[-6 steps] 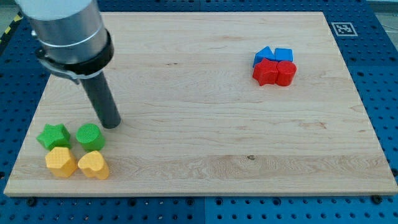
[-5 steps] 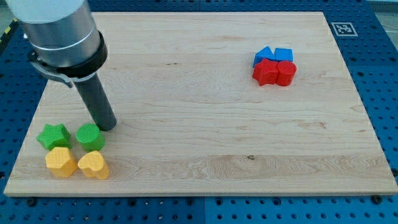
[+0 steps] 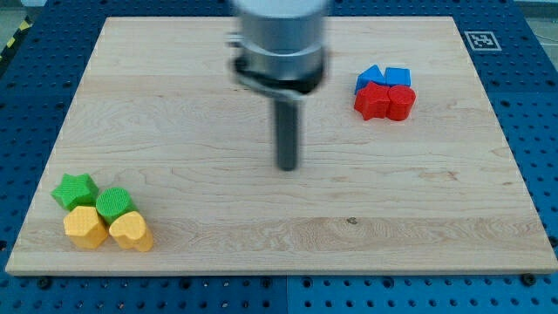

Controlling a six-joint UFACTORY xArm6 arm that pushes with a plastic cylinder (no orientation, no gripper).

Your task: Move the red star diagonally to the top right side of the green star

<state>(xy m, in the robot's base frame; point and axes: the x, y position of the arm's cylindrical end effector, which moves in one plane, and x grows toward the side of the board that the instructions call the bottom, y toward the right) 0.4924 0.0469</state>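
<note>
1. Plainly, my tip [image 3: 287, 167] stood on bare wood near the middle of the tabletop [image 3: 218, 249], touching no block. The tool was only a straight dark rod, blurred higher up, with nothing on it to open or close, so it gripped nothing.
2. The red star [image 3: 372, 102] lay at about 2 o'clock from my tip, well apart from it, in a tight cluster near the board's upper right.
3. The green star [image 3: 73, 189] lay far off at about 8 o'clock from my tip, near the lower left corner. The spot wanted, at roughly 1 to 2 o'clock of that star, looked like bare wood.
4. I judged the rod stood between the two stars because it was on its way to the red one; the push itself had not begun.
5. Neighbours crowded the red star. A red round block [image 3: 401, 102] touched it at 3 o'clock, a blue wedge-like block [image 3: 370, 77] sat against it at 12 o'clock, and a blue cube [image 3: 398, 76] sat at about 1 o'clock.
6. Those three seemed to bar the side from which a push toward 8 o'clock should start, so the star might first need nudging free.
7. Beside the green star, a green round block [image 3: 114, 204] touched it at about 4 o'clock, with a yellow block [image 3: 85, 226] and a yellow heart [image 3: 131, 231] below them. None blocked the goal spot.
</note>
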